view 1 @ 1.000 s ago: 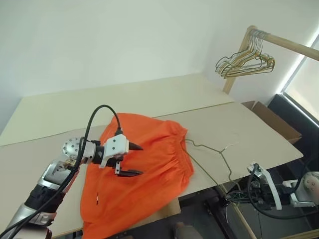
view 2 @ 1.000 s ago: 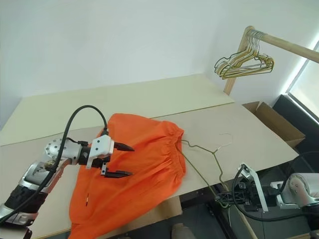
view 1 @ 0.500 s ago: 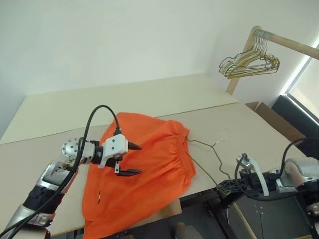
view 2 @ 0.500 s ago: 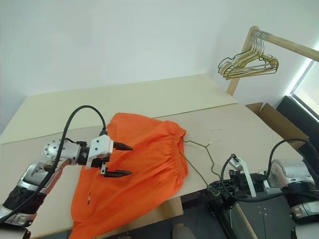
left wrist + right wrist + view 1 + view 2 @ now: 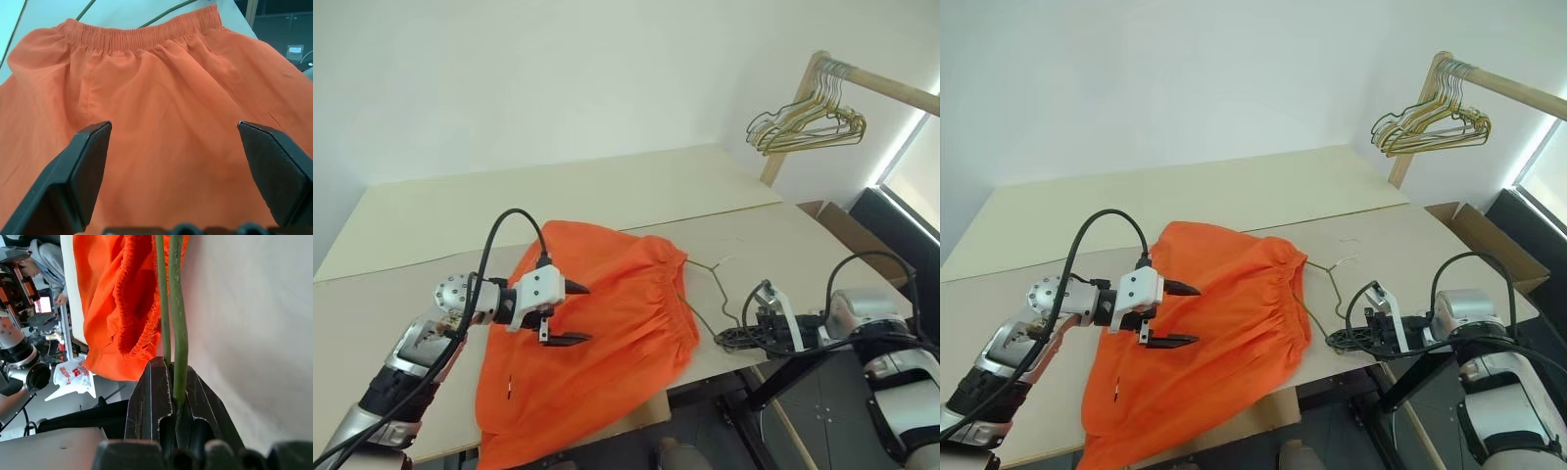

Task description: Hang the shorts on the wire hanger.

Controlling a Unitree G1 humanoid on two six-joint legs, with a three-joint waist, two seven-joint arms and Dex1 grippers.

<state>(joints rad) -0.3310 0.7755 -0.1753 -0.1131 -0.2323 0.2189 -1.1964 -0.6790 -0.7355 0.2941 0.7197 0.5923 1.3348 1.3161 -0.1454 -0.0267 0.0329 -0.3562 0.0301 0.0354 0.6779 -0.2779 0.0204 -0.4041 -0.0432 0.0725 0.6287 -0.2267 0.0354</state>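
- Near the bench's (image 5: pixel 431 211) front edge, one pair of shorts (image 5: pixel 607 333) hides part of the single wire hanger (image 5: pixel 705 294).
- Right gripper (image 5: pixel 729 340) clamps that hanger's lower wire.
- Left gripper (image 5: pixel 576 313) hovers spread wide above the shorts, holding nothing.

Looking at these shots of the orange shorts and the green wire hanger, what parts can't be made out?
- The wire hanger: the far end sits under the waistband of the shorts in the eye views.
- Shorts: the leg hems droop past the edge of the table; the left gripper covers part of the cloth.
- Right gripper: its wrist view cuts off the rest of the hanger, hook included.
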